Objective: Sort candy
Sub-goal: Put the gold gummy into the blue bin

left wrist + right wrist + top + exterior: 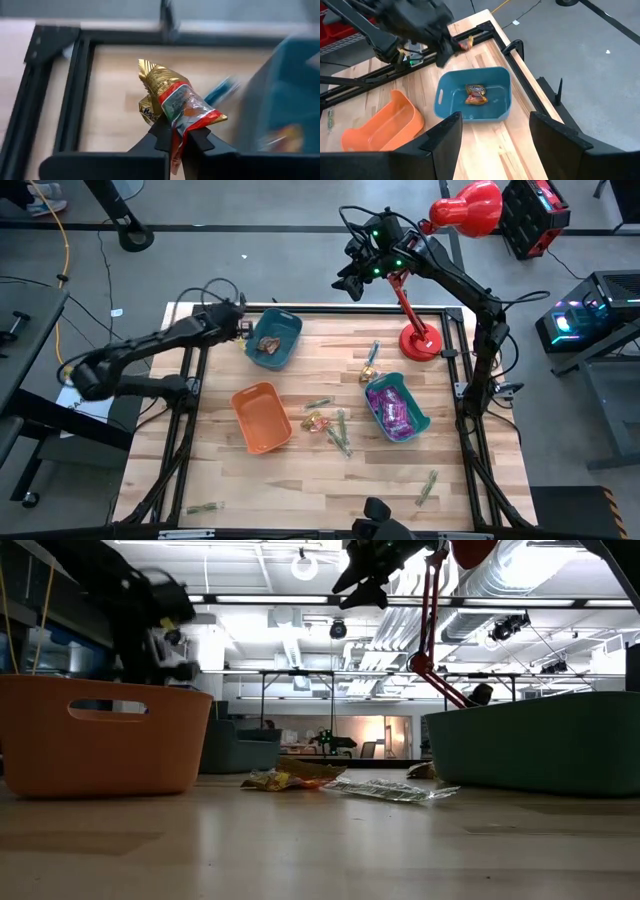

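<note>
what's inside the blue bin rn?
In the blue bin: one orange-brown wrapped candy on the floor. The high view suggests maybe more than one piece; count unclear. The left gripper, shut on another wrapped piece, is beside the bin, not inside.

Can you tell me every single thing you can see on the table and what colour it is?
Blue bin: one, far left, a gold-brown candy inside.
Orange bin: one, near left of middle.
Teal bin: one, right of middle, holding purple candies.
Loose candies: several, gold and greenish, between the orange and teal bins; greenish sticks also near the front edge.
Lamp: one, red, far right corner.
Table: one, light wood.
Left gripper: shut on a gold-and-red candy, beside the blue bin.
Right gripper: open, raised beyond the table's far edge.
</note>
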`<state>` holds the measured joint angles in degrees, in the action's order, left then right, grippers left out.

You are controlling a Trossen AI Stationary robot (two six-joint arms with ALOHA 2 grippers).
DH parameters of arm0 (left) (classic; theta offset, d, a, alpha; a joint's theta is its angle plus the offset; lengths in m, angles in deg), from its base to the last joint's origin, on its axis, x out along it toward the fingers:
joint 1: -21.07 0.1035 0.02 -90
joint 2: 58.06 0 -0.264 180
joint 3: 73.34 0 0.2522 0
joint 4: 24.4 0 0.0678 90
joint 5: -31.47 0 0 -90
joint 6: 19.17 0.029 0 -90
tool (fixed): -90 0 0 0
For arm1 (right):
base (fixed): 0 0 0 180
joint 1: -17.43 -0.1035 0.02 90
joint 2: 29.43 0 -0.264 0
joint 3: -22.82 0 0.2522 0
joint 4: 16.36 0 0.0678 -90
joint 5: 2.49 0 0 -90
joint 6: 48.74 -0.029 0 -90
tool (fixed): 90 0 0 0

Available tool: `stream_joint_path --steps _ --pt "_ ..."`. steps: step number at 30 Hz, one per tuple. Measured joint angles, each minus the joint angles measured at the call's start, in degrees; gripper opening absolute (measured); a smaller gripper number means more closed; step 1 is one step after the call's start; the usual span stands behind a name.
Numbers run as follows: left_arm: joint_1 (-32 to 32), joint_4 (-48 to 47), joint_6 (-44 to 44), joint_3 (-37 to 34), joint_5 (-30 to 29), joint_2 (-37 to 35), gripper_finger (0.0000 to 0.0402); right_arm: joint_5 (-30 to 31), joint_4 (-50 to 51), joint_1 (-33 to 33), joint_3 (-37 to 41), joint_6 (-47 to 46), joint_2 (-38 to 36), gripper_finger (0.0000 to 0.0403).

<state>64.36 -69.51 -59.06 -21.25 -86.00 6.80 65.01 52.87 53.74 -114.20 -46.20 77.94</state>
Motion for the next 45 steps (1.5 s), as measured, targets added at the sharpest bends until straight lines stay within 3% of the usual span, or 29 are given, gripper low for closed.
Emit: stream_joint_path --steps 3,8,10,16,24,28,31,33,36,40,45 --pt "-0.49 4.99 -0.22 0.01 1.80 -4.94 0.0005 0.00 0.00 0.00 0.00 0.00 0.00 0.0224" --pt "-3.65 15.56 2.34 0.07 16.67 -7.01 0.0010 0.00 0.00 0.00 0.00 -0.13 0.00 0.0224" --pt "-6.32 18.52 3.20 0.07 19.65 -5.97 0.0016 0.00 0.00 0.00 0.00 -0.12 0.00 0.0224" --pt "-12.83 23.00 6.01 0.07 17.98 0.30 0.0050 0.00 0.00 0.00 0.00 -0.20 0.00 0.0224" --pt "-14.64 24.89 11.31 5.58 18.77 4.65 0.0152 -0.24 1.35 0.02 0.00 -1.04 0.00 0.0224" --pt "-14.92 24.58 15.92 11.08 22.47 4.65 0.0196 -1.55 4.32 0.04 0.00 0.11 0.00 0.0224" --pt "-16.11 22.29 19.77 15.47 28.38 4.19 0.0216 -8.96 8.85 -0.62 0.00 2.25 0.00 0.0224" --pt "-17.50 20.25 22.15 17.81 31.34 3.49 0.0221 -15.31 13.29 -2.57 0.00 5.14 0.00 0.0224" --pt "-20.16 15.54 25.22 19.78 32.82 2.22 0.0222 -16.61 17.44 -8.06 2.11 8.47 -0.14 0.0224" --pt "-23.75 10.16 24.22 20.02 32.94 -0.09 0.0218 -11.21 16.60 -16.36 9.02 10.06 -0.61 0.0224" --pt "-27.39 7.64 22.22 20.02 32.95 -3.06 0.0216 -6.06 3.84 -25.27 22.22 4.98 -0.59 0.0224"
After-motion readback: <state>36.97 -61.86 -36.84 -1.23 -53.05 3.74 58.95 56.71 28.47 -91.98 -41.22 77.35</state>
